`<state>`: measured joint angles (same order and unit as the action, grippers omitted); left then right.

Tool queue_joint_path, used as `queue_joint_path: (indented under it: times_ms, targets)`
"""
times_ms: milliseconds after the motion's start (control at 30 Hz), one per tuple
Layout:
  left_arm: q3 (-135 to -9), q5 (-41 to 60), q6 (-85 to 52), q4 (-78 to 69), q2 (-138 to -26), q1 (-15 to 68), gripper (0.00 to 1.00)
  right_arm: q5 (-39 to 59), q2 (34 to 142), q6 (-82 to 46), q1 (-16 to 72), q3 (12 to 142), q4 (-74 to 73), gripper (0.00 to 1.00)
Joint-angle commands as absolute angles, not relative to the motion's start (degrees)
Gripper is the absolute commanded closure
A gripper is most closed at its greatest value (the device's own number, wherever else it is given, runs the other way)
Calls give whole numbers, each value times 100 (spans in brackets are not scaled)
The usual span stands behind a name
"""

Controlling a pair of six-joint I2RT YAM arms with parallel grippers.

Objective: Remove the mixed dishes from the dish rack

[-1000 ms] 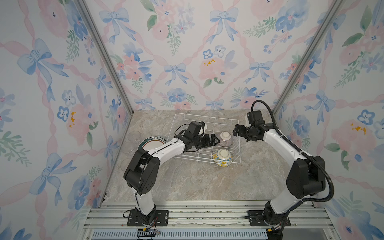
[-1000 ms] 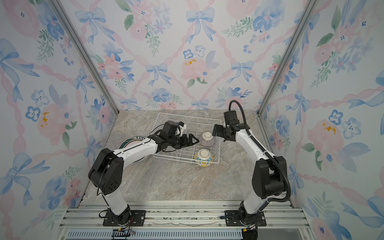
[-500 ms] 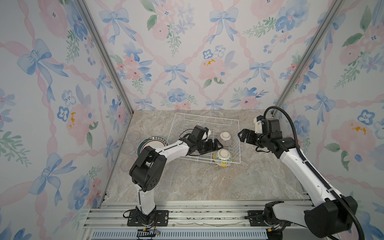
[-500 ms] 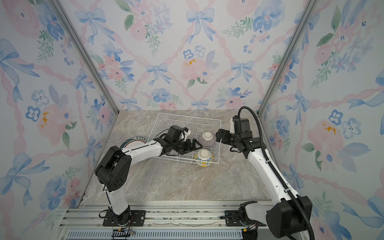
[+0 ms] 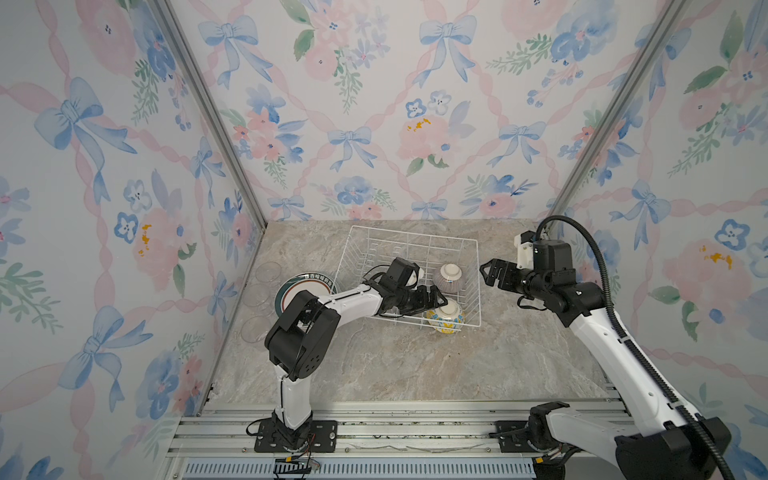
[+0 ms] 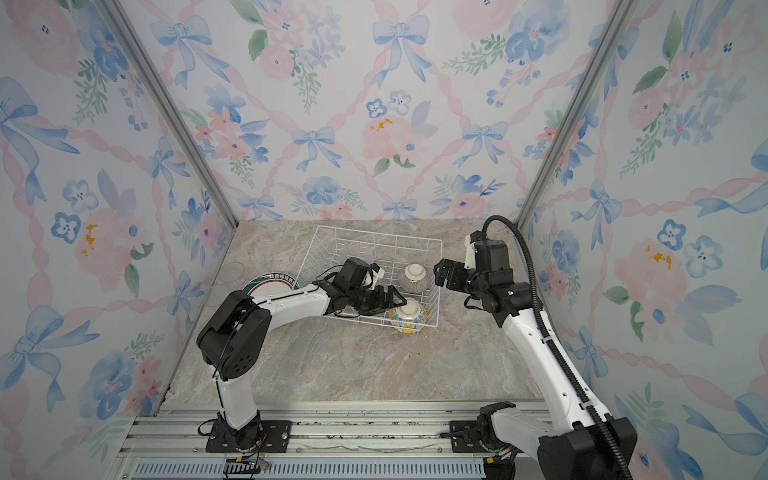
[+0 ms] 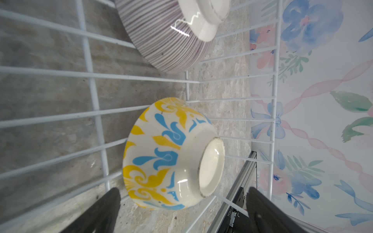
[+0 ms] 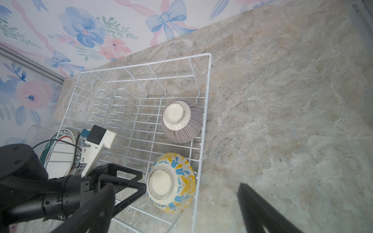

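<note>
The white wire dish rack (image 5: 415,233) (image 6: 380,233) stands at the back middle of the table. Two bowls lie upside down at its right end: the purple-striped bowl (image 5: 448,276) (image 6: 413,276) (image 8: 181,121) farther back, the yellow-blue bowl (image 5: 445,320) (image 6: 408,318) (image 7: 167,153) (image 8: 171,181) at the front corner. My left gripper (image 5: 434,301) (image 6: 392,299) (image 7: 182,193) is inside the rack, open, its fingers just short of the yellow-blue bowl. Just outside the rack's right side, my right gripper (image 5: 488,272) (image 6: 440,272) (image 8: 175,187) hovers open and holds nothing.
A plate with a green and red rim (image 5: 305,286) (image 6: 270,282) lies on the table left of the rack. Three clear glasses (image 5: 268,272) (image 5: 255,295) (image 5: 253,328) stand along the left wall. Marble tabletop (image 5: 519,353) stretches in front and to the right.
My left gripper has slid toward the front of the rack, up to the yellow-blue bowl. The right arm has swung its elbow outward and its gripper has backed off slightly to the right.
</note>
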<state>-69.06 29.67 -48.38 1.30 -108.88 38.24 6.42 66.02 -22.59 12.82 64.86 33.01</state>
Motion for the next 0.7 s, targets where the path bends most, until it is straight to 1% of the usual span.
queue_joint_path:
  times_ms: [0, 433, 667]
  targets:
    - [-6784, 3032, -4913, 88, -11028, 3869, 2, 605, 6497, -2135, 1242, 6352, 3542, 3]
    - [-6969, 3028, -4947, 88, -11259, 3946, 2, 679, 6470, -2101, 1166, 6303, 3516, 3]
    - [-7022, 2980, -4940, 79, -11191, 3955, 2, 687, 6453, -2107, 1134, 6262, 3522, 3]
